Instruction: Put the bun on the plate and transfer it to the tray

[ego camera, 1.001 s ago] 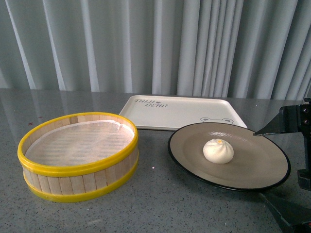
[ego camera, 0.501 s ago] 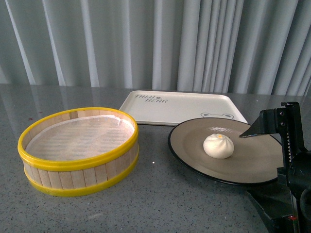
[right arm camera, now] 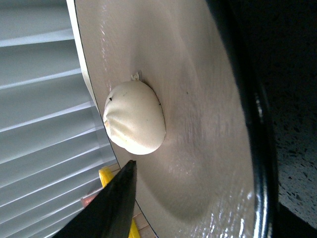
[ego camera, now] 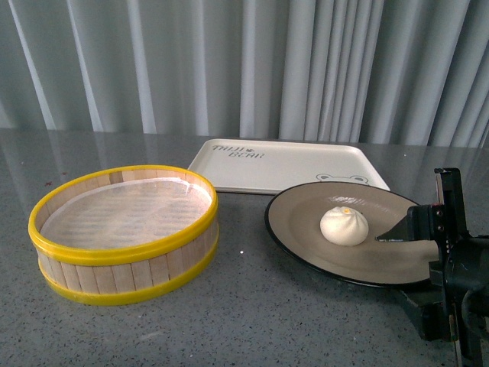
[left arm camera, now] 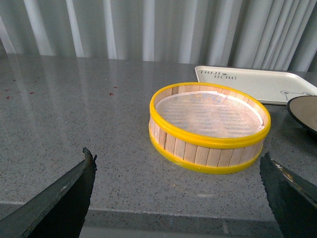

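Observation:
The white pleated bun [ego camera: 344, 225] sits near the middle of the grey-beige, black-rimmed plate [ego camera: 306, 229] on the table. The cream tray [ego camera: 286, 164] lies flat just behind the plate. My right gripper [ego camera: 393, 271] is open at the plate's right edge, with one jaw above the plate surface just right of the bun and the other below the rim. In the right wrist view the bun [right arm camera: 134, 117] lies on the plate [right arm camera: 198, 124] just past one black fingertip [right arm camera: 121, 191]. My left gripper [left arm camera: 175, 154] is open and empty, short of the steamer basket.
A yellow-rimmed wooden steamer basket [ego camera: 126, 233] with a white liner stands left of the plate and holds nothing; it also shows in the left wrist view [left arm camera: 210, 126]. Grey curtains hang behind the table. The table's front edge [left arm camera: 148, 213] shows under the left gripper.
My right gripper has moved left and down from the right edge of the view, so its upper jaw now reaches over the plate close to the bun. Bun and plate have not moved.

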`<state>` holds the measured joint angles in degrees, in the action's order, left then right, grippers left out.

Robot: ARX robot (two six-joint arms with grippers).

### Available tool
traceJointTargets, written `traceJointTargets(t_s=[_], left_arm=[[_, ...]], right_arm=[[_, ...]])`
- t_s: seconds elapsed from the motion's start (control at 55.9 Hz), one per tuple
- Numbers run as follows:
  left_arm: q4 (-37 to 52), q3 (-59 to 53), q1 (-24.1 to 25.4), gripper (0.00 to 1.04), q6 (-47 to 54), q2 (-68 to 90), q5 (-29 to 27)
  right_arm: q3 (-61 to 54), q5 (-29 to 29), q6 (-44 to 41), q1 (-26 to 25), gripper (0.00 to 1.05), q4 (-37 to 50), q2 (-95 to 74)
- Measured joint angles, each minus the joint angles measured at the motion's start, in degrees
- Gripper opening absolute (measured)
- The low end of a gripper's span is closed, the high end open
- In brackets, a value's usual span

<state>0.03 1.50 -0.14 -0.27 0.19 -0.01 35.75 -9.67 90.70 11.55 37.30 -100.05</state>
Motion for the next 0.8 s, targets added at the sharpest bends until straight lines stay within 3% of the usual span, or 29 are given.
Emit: traceJointTargets(t_s=[0.054, 0.232, 0.608, 0.805], left_arm=[[0.0, 0.0, 0.0, 0.98, 0.0, 0.0, -0.02], [0.0, 0.0, 0.0, 0.98, 0.0, 0.0, -0.02], [0.0, 0.0, 0.0, 0.98, 0.0, 0.0, 0.0], [0.0, 0.0, 0.0, 0.98, 0.0, 0.0, 0.0]], right_arm=[[0.0, -0.13, 0.13, -0.02, 0.31, 0.11, -0.15], [-0.04, -0.31, 0.61, 0.22, 0.03, 0.5, -0.46], [-0.07, -1.25, -0.2, -0.2, 0.03, 1.6, 1.66], [3.37, -4.04, -0.76, -3.52, 0.03, -0.39, 5.57]])
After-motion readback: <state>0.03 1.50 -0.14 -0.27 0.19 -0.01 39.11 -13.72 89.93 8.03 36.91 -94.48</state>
